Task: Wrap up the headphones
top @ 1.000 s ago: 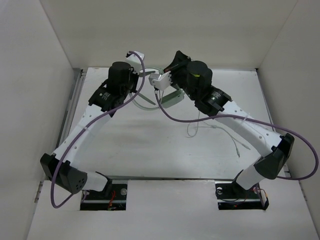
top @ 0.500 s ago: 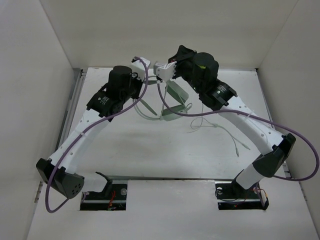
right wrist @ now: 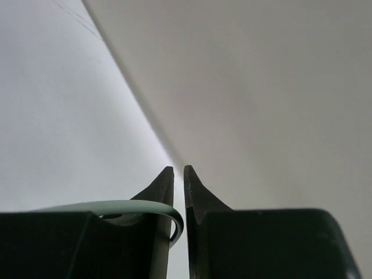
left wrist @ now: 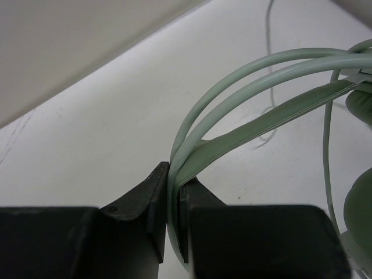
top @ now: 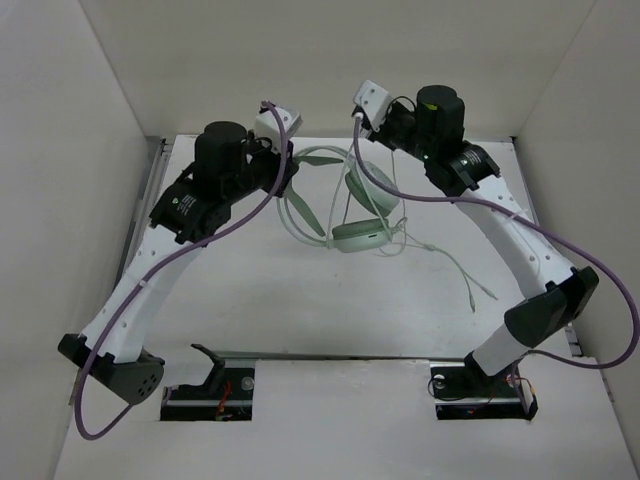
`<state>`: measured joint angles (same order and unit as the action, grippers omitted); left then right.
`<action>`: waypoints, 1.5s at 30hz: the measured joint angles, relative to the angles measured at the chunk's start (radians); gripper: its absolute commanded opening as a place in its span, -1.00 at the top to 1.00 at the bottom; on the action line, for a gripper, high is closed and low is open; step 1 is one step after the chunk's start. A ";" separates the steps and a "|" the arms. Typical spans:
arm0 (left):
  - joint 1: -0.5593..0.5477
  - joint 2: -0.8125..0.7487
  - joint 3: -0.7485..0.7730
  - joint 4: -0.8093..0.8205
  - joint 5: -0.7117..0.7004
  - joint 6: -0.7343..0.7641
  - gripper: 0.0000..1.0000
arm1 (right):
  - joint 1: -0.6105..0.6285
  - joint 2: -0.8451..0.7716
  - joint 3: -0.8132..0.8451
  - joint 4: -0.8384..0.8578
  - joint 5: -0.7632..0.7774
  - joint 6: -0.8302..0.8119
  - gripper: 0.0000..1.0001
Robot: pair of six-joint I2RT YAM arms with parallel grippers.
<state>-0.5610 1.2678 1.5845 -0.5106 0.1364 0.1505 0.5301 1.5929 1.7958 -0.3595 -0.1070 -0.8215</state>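
1. The headphones are off the worktop, hanging in the air at the far middle of the scene between the two arms. The two earcups dangle lowest, one just above the other.
2. The left hand has its jaws clamped tight on the headband. The thin double wires and the flat inner strap all run through the narrow slot between the fingers, so this hand carries the set.
3. The right hand is raised at the far right of the headphones. Its jaws stand all but closed, with only a slit between them. A pale green strand curves across the left finger and bends into that slit low down, so it looks pinched there. I cannot tell whether the strand is headband wire or cable.
4. The cable leaves the earcups and trails loose over the worktop toward the near right, its end lying well apart from the headphones.
5. Progress, as I judge it, is early. The headphones are picked up and steadied, and some cable already runs around the headband and the earcups.
6. Left to do, by my reading: gather the slack from the worktop, wind it round the headphones turn by turn, secure the free end and set the bundle down.
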 measured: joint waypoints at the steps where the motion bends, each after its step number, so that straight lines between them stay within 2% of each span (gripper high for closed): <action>1: 0.000 0.000 0.027 -0.004 0.018 -0.011 1.00 | -0.020 0.005 0.000 -0.006 -0.038 0.057 0.65; 7: 0.019 0.007 0.221 -0.019 0.123 -0.093 1.00 | -0.122 0.023 -0.020 -0.011 -0.293 0.398 0.67; 11: 0.051 0.029 0.329 -0.014 0.169 -0.152 1.00 | -0.163 0.011 -0.109 0.084 -0.516 0.685 0.66; 16: 0.080 0.065 0.389 -0.013 0.182 -0.187 1.00 | -0.151 -0.060 -0.381 0.351 -0.730 1.098 0.56; 20: 0.115 0.103 0.419 -0.019 0.188 -0.214 1.00 | -0.090 -0.132 -0.605 0.617 -0.811 1.416 0.47; 24: 0.166 0.141 0.463 -0.019 0.178 -0.251 1.00 | -0.010 -0.199 -0.778 0.774 -0.832 1.584 0.41; 31: 0.261 0.175 0.534 0.005 0.113 -0.324 1.00 | 0.016 -0.224 -0.868 0.925 -0.835 1.734 0.34; 36: 0.325 0.177 0.538 0.021 0.011 -0.366 1.00 | 0.058 -0.227 -0.877 0.968 -0.832 1.767 0.40; 45: 0.360 0.177 0.512 0.029 -0.163 -0.380 1.00 | 0.135 -0.242 -0.872 0.983 -0.866 1.779 0.57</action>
<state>-0.2005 1.4445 2.0968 -0.4816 -0.0269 -0.2295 0.6647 1.3506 0.9241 0.6239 -0.9730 0.9577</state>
